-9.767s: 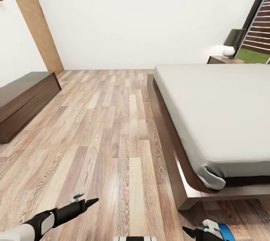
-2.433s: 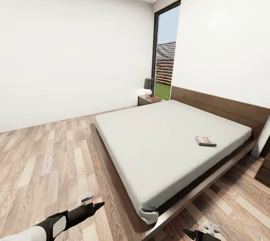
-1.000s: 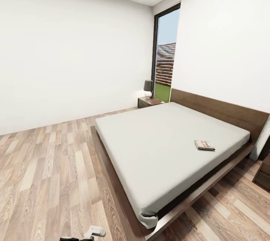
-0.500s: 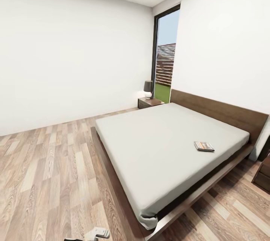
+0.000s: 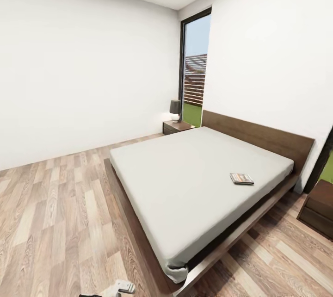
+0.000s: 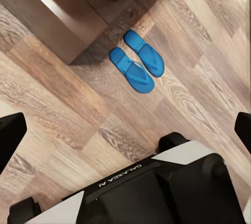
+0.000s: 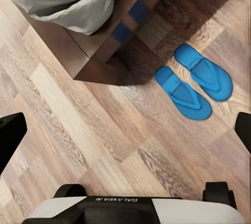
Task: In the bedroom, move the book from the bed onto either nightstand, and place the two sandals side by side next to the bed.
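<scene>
Left gripper (image 6: 125,130): jaws spread wide, nothing between, above floor (image 6: 52,109). Right gripper (image 7: 125,130): likewise spread, empty.

Versus half second ago: head camera swung slightly; second nightstand (image 5: 318,208) shows more; book (image 5: 242,178) unmoved on bed (image 5: 194,181), near headboard.

Wrist views add sandals (image 6: 137,60) side by side on floor, just beside bed corner (image 6: 63,14). Head view adds far nightstand (image 5: 177,126) with lamp (image 5: 175,109), beyond bed.

The floor (image 5: 55,204) is grained wood plank with a soft sheen. The bed frame (image 5: 259,137) is dark, smooth wood, and its mattress (image 5: 185,181) matt pale cloth. The sandals (image 6: 137,60) look like smooth blue rubber.
</scene>
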Motion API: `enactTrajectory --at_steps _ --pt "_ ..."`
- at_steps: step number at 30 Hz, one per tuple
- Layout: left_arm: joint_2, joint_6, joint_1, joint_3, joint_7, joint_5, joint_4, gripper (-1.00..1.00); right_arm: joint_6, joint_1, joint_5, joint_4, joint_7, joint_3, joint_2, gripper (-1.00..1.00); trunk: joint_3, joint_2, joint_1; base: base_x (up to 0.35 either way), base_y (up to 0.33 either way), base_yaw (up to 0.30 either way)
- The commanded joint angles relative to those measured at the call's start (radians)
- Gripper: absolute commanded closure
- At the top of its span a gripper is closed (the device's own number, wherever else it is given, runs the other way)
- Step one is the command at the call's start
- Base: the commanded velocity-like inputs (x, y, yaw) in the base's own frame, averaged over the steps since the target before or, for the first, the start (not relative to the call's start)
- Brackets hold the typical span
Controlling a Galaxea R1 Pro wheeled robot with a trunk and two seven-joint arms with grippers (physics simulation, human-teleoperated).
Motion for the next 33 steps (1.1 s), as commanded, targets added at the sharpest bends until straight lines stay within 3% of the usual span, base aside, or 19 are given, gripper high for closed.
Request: enactTrajectory --at_steps 1,33 --pt "0.001 0.008 0.000 -0.006 -0.004 0.007 -0.002 -1.00 0.000 -0.002 -0.011 0.004 0.006 0.008 0.000 -1.00 0.002 0.006 -0.004 0.000 0.000 -0.267" --pt "0.001 0.005 0.000 -0.003 -0.005 0.012 -0.002 -1.00 -0.001 -0.002 -0.011 0.004 0.007 0.008 0.000 -1.00 0.008 0.020 -0.011 0.000 0.000 -0.280"
